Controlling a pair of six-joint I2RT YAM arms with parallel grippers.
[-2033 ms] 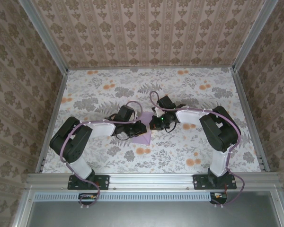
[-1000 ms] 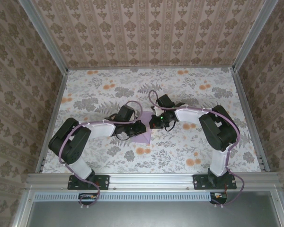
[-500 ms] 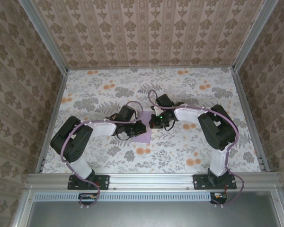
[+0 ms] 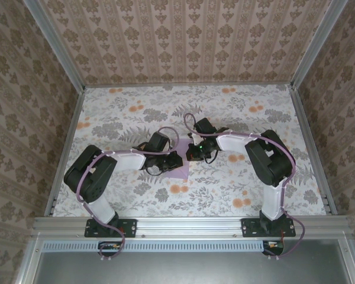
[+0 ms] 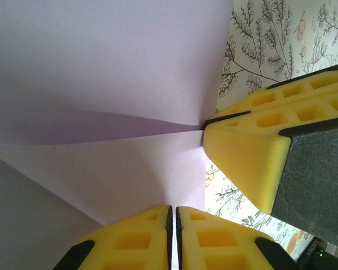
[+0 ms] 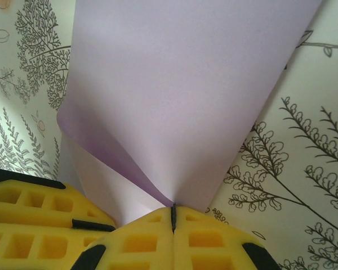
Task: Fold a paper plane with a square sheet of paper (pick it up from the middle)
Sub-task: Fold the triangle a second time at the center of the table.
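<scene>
The square sheet of paper (image 4: 180,171) is light purple. It sits near the middle of the flowery surface (image 4: 124,112), between the two arms. The left arm (image 4: 121,160) reaches it from 8 o'clock and the right arm (image 4: 242,142) from 3 o'clock.

The left jaws are slightly open at one edge of the paper. Their yellow pads (image 5: 141,247) have a narrow gap between them. The right jaws are pinched tight on the paper, right at the end of a soft fold, where their yellow pads (image 6: 141,244) meet.

In the left wrist view the right jaws sit at 3 o'clock, close beside the left jaws. The paper bends up between them in big soft folds.
</scene>
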